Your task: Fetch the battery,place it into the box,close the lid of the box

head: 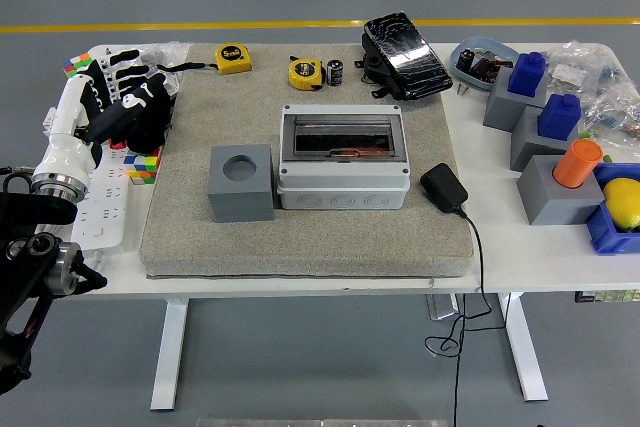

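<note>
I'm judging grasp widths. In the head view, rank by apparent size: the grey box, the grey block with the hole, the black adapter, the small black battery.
1. Grey box
2. Grey block
3. Black adapter
4. Battery, though it lies farther from the camera.

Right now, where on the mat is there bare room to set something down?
The mat is bare along its near strip, in front of the grey block and the box. Its left side by the left hand is free too. The right table end, around the orange cylinder, is crowded.
</note>
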`<action>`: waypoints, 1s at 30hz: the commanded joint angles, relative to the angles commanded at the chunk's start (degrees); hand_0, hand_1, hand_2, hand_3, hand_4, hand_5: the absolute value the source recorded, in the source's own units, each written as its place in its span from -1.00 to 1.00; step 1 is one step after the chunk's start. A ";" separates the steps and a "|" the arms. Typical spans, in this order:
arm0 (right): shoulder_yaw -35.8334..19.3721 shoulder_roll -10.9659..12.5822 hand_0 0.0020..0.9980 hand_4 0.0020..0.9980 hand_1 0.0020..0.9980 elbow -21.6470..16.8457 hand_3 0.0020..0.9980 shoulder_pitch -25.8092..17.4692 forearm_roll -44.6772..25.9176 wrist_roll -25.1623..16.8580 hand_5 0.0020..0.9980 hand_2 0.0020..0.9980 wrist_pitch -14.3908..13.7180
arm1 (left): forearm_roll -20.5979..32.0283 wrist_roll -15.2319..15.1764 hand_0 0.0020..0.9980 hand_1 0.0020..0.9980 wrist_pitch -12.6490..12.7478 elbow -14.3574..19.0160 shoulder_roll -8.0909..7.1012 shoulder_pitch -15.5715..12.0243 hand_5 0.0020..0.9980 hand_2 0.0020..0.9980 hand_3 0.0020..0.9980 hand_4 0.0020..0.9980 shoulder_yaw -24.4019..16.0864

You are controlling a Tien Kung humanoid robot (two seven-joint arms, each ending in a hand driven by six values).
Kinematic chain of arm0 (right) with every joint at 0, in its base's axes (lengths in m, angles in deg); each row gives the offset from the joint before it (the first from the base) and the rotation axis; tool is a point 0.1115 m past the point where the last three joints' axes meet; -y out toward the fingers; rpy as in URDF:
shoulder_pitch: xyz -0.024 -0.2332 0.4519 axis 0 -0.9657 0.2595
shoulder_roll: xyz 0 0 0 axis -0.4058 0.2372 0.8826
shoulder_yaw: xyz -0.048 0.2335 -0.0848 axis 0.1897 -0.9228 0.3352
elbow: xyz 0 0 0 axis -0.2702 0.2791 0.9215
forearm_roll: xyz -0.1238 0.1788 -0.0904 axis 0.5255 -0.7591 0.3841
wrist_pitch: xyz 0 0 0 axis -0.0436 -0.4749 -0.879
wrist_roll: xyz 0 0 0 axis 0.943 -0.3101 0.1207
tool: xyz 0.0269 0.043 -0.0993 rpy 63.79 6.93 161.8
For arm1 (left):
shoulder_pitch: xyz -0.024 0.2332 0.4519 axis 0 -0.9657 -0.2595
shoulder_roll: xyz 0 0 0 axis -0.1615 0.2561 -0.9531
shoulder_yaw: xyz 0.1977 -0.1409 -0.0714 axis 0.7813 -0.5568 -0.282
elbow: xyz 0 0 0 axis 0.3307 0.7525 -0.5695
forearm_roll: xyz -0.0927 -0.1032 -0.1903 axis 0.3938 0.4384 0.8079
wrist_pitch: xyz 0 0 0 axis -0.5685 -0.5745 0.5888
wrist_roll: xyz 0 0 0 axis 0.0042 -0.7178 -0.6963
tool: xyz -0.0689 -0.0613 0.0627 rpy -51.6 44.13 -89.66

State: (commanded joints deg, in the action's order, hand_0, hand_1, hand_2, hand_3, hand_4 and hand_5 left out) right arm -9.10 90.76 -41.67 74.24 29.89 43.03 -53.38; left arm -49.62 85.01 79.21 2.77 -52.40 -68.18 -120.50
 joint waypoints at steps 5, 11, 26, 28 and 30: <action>-0.01 0.02 0.35 1.00 0.44 -0.03 0.37 0.06 0.05 0.01 0.40 0.42 0.01 | -0.24 0.55 0.43 0.37 -0.06 -0.10 0.10 -0.05 -0.20 0.37 0.47 0.92 0.06; 0.10 0.02 0.35 1.00 0.44 -0.02 0.37 0.12 -0.01 0.02 0.40 0.42 0.02 | -0.27 0.75 0.43 0.37 -0.21 -0.11 0.00 -0.02 -0.20 0.37 0.46 0.92 0.25; 0.77 0.29 0.36 1.00 0.44 -0.11 0.37 0.39 -0.17 0.04 0.40 0.42 0.02 | -0.23 0.63 0.43 0.37 -0.10 -0.04 -0.40 0.25 -0.22 0.38 0.39 0.90 0.68; 0.81 0.34 0.36 1.00 0.44 -0.09 0.37 0.34 -0.19 0.07 0.40 0.42 0.02 | -0.25 0.65 0.43 0.37 -0.13 -0.03 -0.47 0.29 -0.22 0.38 0.39 0.90 0.84; 0.88 0.41 0.36 1.00 0.44 -0.10 0.37 0.33 -0.20 0.08 0.40 0.42 0.01 | -0.25 0.68 0.43 0.37 -0.14 -0.05 -0.52 0.31 -0.22 0.38 0.39 0.90 0.93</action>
State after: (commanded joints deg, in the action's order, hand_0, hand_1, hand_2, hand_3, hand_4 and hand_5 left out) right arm -8.22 91.18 -41.76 74.57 29.69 43.11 -53.37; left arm -49.87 85.69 79.07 2.72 -52.92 -67.86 -119.57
